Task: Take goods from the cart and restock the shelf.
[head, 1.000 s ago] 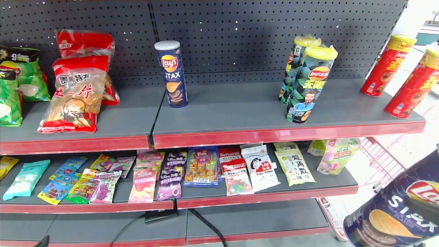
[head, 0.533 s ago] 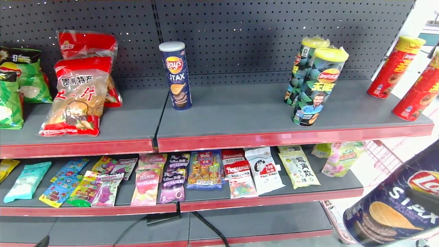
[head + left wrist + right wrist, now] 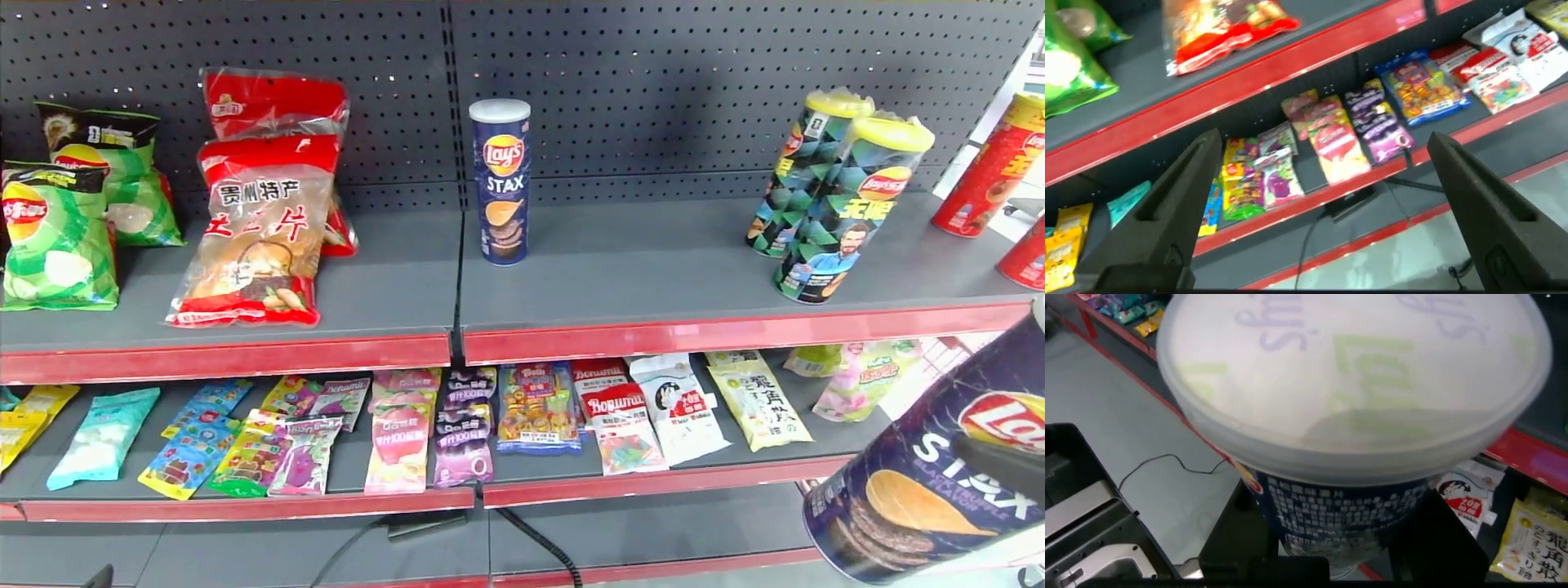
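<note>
**R gripper** [image 3: 1343,543]: clamped on blue chip can [image 3: 922,474], one finger on each side of the tube body, below the lid [image 3: 1347,367]. A dark finger crosses the label in head view.

**L gripper** [image 3: 1324,139]: fingers spread wide, nothing betw. them. Hangs low, in front of the lower shelf [image 3: 653,482] w/ its rows of sachets [image 3: 400,425].

**Item:** blue chip can.
- **Loc.:** in the air at robot's right, tilted, lid twd R wrist camera. It sits in front of and below the top shelf [image 3: 653,253], touching no shelf.
- **Handling (judged):**
  - Card tube w/ plastic lid; light.
  - Wall is stiff but will dent if squeezed hard.
  - Glossy wrap prob. slick.
  - Contents brittle, so no knocks.
  - Tall & narrow, so tippy once set down.
- **Best hold (judged):** mid-body, across the dia. Keep off the lid, which could pop, and leave the base free to land flat.

**Dest. (judged):** top shelf, next to the matching can [image 3: 500,181]. That one stands upright near the back panel, just right of the seam betw. shelf boards. Bare board runs from it to the green-yellow cans [image 3: 849,204].

**Other stock, top shelf:**
- red cans [image 3: 992,163], far right
- red snack bags [image 3: 261,229], left of centre
- green chip bags [image 3: 57,237], far left

**Risk (judged):** take the tilt out before letting go, else the can topples or rolls into its neighbour.
</note>
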